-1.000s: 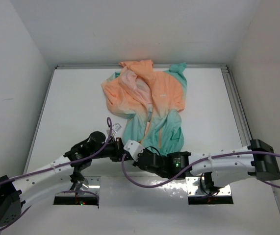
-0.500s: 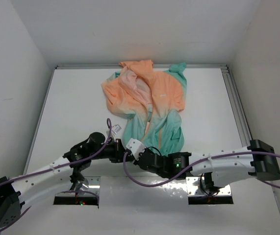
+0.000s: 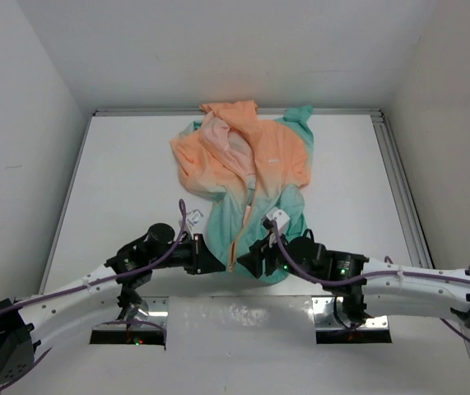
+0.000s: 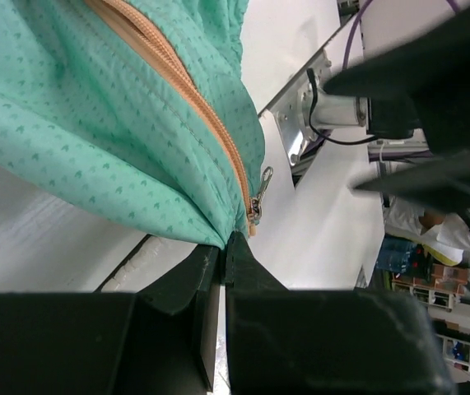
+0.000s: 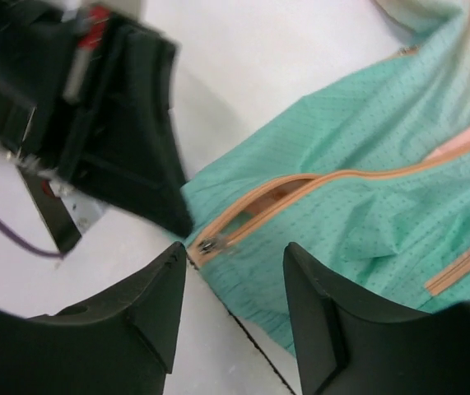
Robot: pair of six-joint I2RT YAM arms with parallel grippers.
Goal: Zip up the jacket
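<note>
No legible text; white mark (image 3: pixel 273 159) on jacket (image 3: pixel 218 156) too small

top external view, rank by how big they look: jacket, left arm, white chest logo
1. jacket, covering the most area
2. left arm, long but thin; nearer the camera, so flattered
3. white chest logo, a tiny mark

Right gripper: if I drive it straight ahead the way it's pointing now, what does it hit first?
Most likely the small metal zipper slider at the hem of the mint-teal windbreaker jacket, just ahead of the open right gripper. The black left gripper sits beyond; depth is unclear.
</note>
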